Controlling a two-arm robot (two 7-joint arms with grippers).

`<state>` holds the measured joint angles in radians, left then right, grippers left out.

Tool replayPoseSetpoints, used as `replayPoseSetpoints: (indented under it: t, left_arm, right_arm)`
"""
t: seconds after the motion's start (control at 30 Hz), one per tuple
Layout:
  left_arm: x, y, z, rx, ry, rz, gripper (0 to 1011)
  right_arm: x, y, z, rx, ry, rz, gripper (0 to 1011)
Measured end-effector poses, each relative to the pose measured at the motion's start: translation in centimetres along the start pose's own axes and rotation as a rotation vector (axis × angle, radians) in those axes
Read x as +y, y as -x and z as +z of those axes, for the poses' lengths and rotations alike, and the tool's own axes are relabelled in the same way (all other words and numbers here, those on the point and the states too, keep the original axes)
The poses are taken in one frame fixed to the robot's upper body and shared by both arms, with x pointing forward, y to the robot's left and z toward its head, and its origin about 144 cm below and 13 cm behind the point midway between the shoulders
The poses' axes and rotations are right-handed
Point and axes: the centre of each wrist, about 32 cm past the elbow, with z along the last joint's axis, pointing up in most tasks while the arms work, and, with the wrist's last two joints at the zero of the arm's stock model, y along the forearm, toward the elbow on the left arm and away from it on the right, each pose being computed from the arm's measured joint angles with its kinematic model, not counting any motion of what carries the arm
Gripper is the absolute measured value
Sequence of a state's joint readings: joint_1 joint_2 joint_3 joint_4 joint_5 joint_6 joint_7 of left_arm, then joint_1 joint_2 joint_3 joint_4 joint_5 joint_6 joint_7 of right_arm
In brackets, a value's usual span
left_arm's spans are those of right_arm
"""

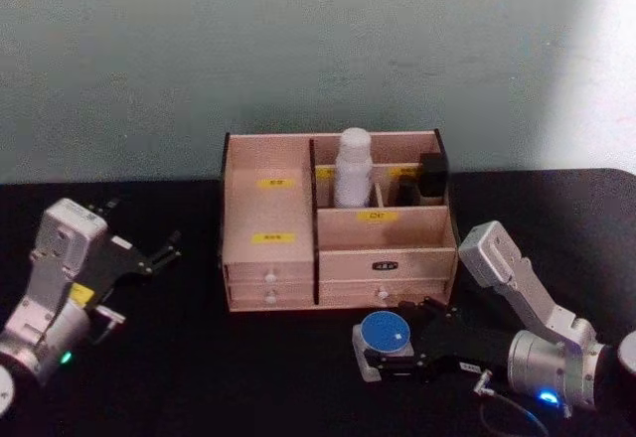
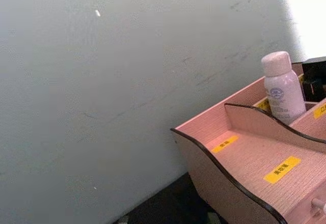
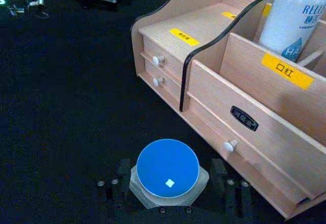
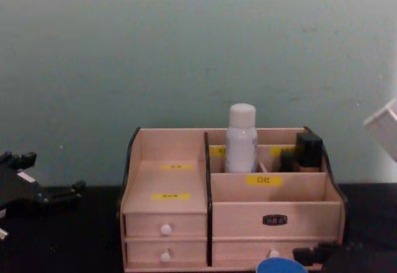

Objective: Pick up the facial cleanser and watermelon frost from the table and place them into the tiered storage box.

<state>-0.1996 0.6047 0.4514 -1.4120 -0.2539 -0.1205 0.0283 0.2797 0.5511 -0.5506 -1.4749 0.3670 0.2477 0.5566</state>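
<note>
Right end effector is open around blue-lidded watermelon frost at black worktop, just in front of tiered storage box drawers. Left end effector, fingers narrowly parted, empty, hangs left of box, well apart. Facial cleanser stands upright in box's rear compartment, right of centre divider, near dark item. Grey-green wall behind.

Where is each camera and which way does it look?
Head: high, looking down on the tiered storage box, left gripper, right gripper.
Chest: low, facing the box's drawers, left gripper alongside.
Left wrist: looks across the box at the wall.
Right wrist: looks down on the watermelon frost at its gripper.
Head and chest share the facial cleanser.
</note>
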Motion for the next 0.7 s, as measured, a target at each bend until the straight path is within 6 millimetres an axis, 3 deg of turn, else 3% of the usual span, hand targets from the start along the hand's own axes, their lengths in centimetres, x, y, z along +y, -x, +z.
replayPoseSetpoints:
  t: [0.6, 0.7]
  left_arm:
    - [0.0, 0.01, 0.0, 0.0, 0.0, 0.0, 1001]
    - [0.0, 0.0, 0.0, 0.0, 0.0, 0.0, 1001]
  right_arm:
    - [-0.01, 0.02, 0.06, -0.002, 0.0, -0.003, 1000]
    - [-0.01, 0.02, 0.05, -0.002, 0.0, -0.003, 964]
